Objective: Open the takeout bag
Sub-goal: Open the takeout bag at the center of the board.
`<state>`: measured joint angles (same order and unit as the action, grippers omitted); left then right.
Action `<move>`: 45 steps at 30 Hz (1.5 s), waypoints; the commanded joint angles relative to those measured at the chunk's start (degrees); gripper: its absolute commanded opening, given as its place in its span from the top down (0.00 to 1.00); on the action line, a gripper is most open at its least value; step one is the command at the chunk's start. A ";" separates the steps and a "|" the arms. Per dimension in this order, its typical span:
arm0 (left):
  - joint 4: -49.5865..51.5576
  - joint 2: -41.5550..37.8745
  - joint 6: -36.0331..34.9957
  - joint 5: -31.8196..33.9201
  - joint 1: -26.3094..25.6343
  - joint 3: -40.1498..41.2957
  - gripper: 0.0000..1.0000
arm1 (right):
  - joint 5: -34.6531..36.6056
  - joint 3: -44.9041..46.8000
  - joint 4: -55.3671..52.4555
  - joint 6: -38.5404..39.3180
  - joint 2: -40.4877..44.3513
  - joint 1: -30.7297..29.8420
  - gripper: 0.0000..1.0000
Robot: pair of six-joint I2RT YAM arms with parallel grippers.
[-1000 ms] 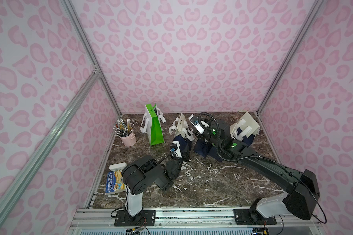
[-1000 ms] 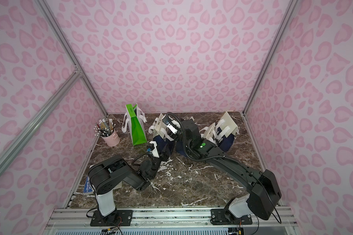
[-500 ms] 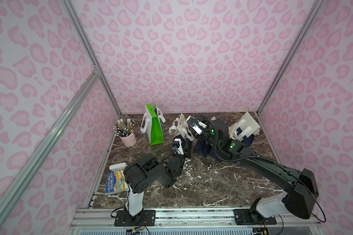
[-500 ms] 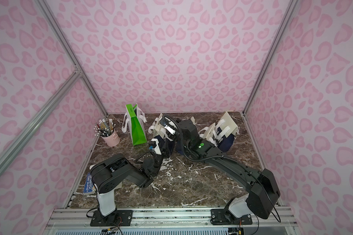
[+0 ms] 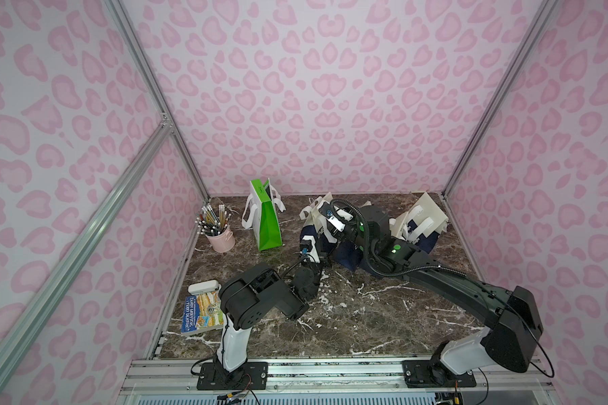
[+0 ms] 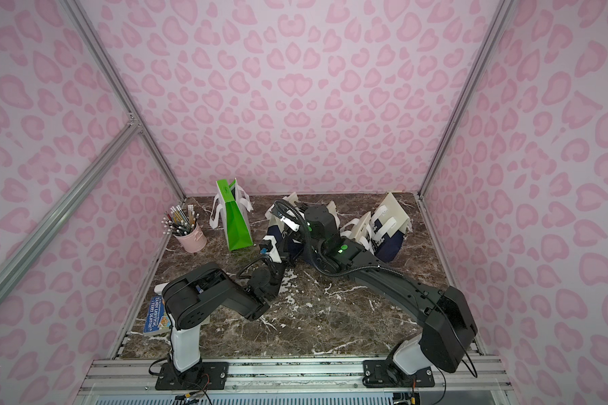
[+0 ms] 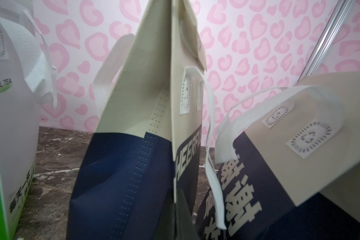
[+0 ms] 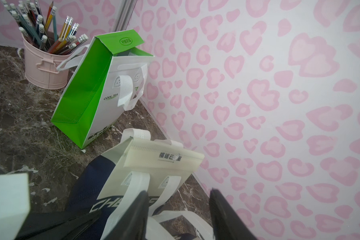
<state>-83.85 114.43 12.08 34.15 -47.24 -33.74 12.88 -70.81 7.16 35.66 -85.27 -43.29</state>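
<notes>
Presently, the navy and cream non-woven takeout bag (image 5: 313,219) is standing upright on the dark brown marble-patterned bench (image 5: 348,322), a little toward 12 o'clock from the middle in both top views. Its cream top flap (image 8: 164,159) is lying folded over the mouth, and its white fabric handle straps (image 8: 133,187) are hanging down the printed side.

The black left arm (image 5: 260,298) is reaching in low from 7 o'clock. Its jaws are standing fully closed against the navy lower part of the takeout bag and appear to be pinching the fabric there.

The black right arm (image 5: 436,284) is stretching in from 4 o'clock and hovering over the bag's top. Its jaws are standing about half apart and gripping nothing. In the right wrist view, one of its dark fingers (image 8: 137,216) is overlapping a handle strap, though contact cannot be told.

A green and white non-woven bag (image 5: 265,217) is standing at 11 o'clock with its flap raised. A pink metal bucket of pencils (image 5: 220,238) is sitting at 10 o'clock by the wall. A second navy and cream bag (image 5: 422,224) is leaning at 2 o'clock. A colourful paperback book (image 5: 200,312) is lying at 8 o'clock, with a small white block (image 5: 202,287) sitting at its far end.
</notes>
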 commanded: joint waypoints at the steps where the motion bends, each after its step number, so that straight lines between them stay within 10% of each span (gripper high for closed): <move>1: -18.11 0.26 0.07 0.06 0.00 -0.58 0.95 | 1.60 -0.28 3.19 0.82 -0.90 -0.04 0.46; 23: -17.04 -1.80 -5.52 -0.46 -1.45 -0.28 0.95 | 3.21 -1.27 9.34 5.64 -6.46 -2.31 0.42; 45: -15.99 -2.98 -8.55 -0.80 -2.23 0.95 0.95 | 7.54 -4.48 11.96 6.34 -10.65 -2.93 0.61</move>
<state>-83.85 112.01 4.75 34.33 -49.30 -32.86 18.94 -74.22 16.38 41.45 -95.44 -46.02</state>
